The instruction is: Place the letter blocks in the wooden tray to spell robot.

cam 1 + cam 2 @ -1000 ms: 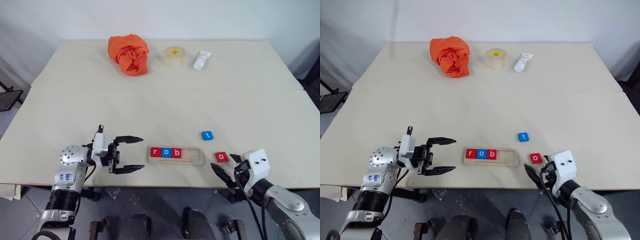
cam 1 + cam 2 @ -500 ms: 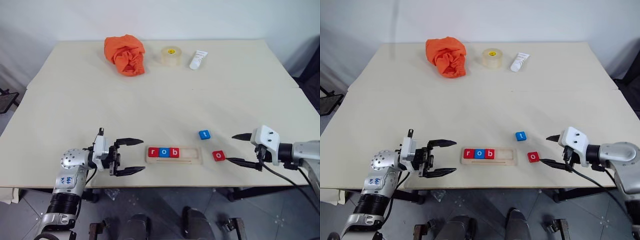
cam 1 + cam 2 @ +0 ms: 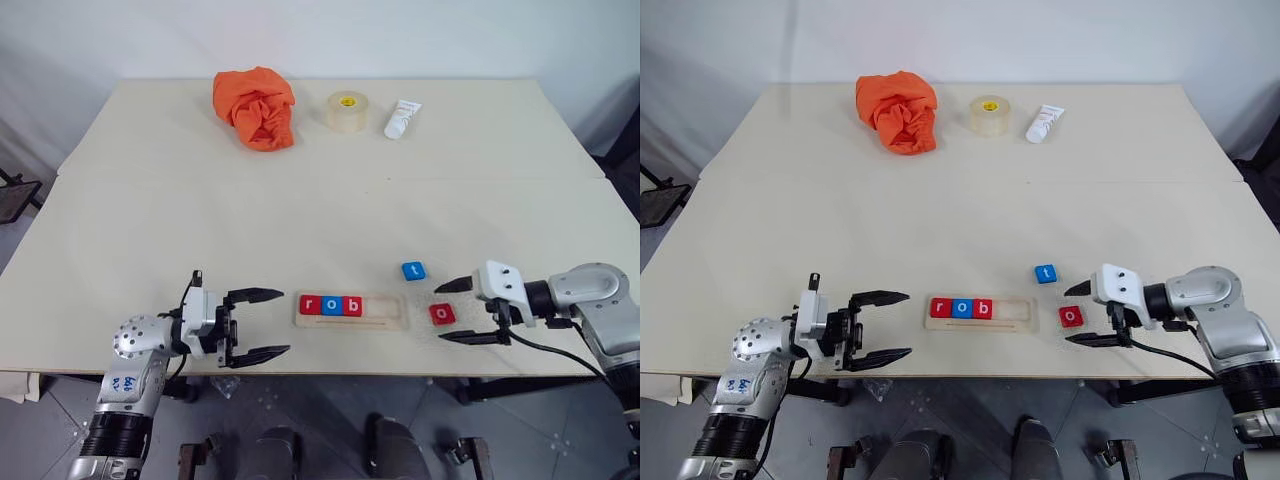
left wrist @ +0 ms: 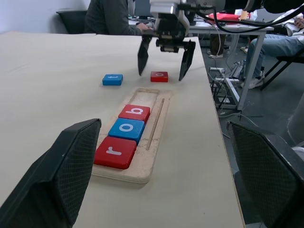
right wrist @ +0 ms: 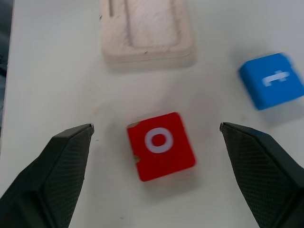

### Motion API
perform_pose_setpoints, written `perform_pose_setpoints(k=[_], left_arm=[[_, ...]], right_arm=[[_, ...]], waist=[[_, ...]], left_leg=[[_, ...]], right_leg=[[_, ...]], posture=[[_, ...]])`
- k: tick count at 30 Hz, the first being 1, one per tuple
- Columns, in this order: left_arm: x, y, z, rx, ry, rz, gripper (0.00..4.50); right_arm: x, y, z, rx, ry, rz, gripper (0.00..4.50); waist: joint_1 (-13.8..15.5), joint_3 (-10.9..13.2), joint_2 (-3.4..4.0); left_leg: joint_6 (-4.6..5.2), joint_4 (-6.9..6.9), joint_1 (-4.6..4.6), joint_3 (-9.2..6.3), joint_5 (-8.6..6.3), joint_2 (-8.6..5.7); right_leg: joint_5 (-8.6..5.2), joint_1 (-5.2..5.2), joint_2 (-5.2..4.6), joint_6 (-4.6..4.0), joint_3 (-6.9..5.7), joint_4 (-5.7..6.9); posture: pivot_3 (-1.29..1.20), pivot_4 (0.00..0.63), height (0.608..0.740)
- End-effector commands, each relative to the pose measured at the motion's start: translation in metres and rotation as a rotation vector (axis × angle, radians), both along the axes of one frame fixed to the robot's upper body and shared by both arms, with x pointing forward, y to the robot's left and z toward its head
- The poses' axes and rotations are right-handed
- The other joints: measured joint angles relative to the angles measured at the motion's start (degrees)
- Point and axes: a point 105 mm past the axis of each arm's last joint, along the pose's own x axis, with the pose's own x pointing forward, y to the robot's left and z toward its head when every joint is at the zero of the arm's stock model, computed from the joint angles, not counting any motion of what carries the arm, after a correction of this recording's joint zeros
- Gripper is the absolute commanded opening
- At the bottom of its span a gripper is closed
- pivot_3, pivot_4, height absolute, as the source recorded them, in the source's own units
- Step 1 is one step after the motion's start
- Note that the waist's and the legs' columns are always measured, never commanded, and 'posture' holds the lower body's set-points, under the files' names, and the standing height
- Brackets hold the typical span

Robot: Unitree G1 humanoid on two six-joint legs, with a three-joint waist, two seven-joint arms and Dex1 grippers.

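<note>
Two tiles lie loose: the red o [image 5: 161,152] sits between the spread right gripper [image 3: 1088,314] fingers, the t [image 5: 274,86] beyond. Light, stiff, thin; pinch opposite edges. Left gripper [image 3: 258,325] spread beside the tray [image 3: 390,318].

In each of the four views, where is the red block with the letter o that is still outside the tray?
Left eye: red o block, right of the wooden tray, between the right pincer fingers.
Right eye, same place.
Left wrist, beyond the tray's empty end.
Right wrist, centre.
Shared landmark: the blue t block.
</note>
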Motion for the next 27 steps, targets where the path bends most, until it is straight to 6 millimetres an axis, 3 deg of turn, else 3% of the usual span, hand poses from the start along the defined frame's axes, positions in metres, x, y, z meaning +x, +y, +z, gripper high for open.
perform_pose_setpoints(k=[1,6,11,18,27], left_arm=[[-0.002,0.002,0.008,-0.018,-0.032,0.006,4.5],[-0.001,0.003,0.009,-0.016,-0.033,0.01,4.5],[0.002,0.005,0.01,-0.014,-0.035,0.009,4.5],[0.004,0.012,0.011,0.006,-0.041,-0.009,4.5],[0.01,0.015,0.013,0.013,-0.056,0.0,4.5]], right_arm=[[0.001,-0.002,0.001,-0.013,-0.011,0.003,3.2],[0.003,-0.004,0.001,-0.008,-0.006,-0.019,1.47],[0.009,0.0,0.009,0.03,-0.018,-0.038,1.44],[0.01,0.042,0.051,0.195,-0.022,-0.027,1.44],[0.006,0.088,0.041,0.109,0.05,0.025,1.44]], waist=[[0.0,0.0,0.0],[0.0,0.0,0.0],[-0.1,0.0,0.0],[-0.2,0.0,0.02],[0.1,0.0,0.01]], left_leg=[[0.0,0.0,0.01,0.0,0.0,0.0],[-0.02,0.01,0.03,0.02,0.01,0.0],[-0.02,0.02,0.03,0.02,0.01,0.01],[-0.06,0.02,0.02,0.02,0.02,0.05],[-0.04,0.02,-0.06,-0.09,-0.01,0.03]], right_leg=[[0.0,0.0,0.0,0.0,0.0,0.0],[0.0,0.01,0.0,0.0,0.0,0.02],[0.0,0.01,0.0,0.0,0.0,0.04],[0.0,-0.04,0.0,-0.02,0.0,0.08],[0.0,-0.09,-0.01,-0.03,-0.02,0.06]], posture=[[0.0,0.15,0.74],[0.0,0.15,0.74],[0.0,0.15,0.74],[0.0,0.15,0.74],[0.0,0.15,0.74]])
